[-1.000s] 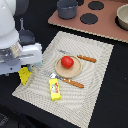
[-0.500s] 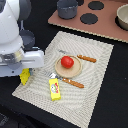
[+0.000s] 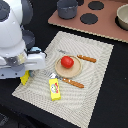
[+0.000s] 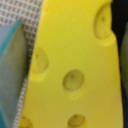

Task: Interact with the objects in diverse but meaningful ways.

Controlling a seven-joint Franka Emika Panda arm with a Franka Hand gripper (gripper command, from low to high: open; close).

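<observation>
Filling almost the whole wrist view, the yellow holed cheese wedge (image 4: 75, 65) sits very close to the camera, its oval hollows plain on the broad face, with a light blue claw finger (image 4: 11, 70) edging in beside it over a strip of the woven placemat (image 4: 31, 20). From the exterior view, the white arm (image 3: 15, 35) bends low over the placemat's (image 3: 95, 65) corner on that view's left, and only a small yellow sliver of the wedge (image 3: 24, 77) shows beneath the wrist. The claw itself is hidden under the arm's body there, but the wrist view shows one finger, and the claw is wide apart, not clamped on the cheese. A round tan plate (image 3: 70, 74) lies near the middle of the placemat with the red tomato (image 3: 67, 62) resting on it. An orange-handled fork (image 3: 80, 57) lies just beyond the plate and an orange-handled knife (image 3: 71, 82) just on its near side, both on the mat. The yellow red-marked packet (image 3: 54, 88) lies flat on the placemat toward the near edge, apart from the plate and close to the arm. Farther back on the dark surface (image 3: 115, 95), a toy stove top (image 3: 100, 22) with dark round burners carries a grey pot (image 3: 66, 8) at its corner on the exterior view's left.
</observation>
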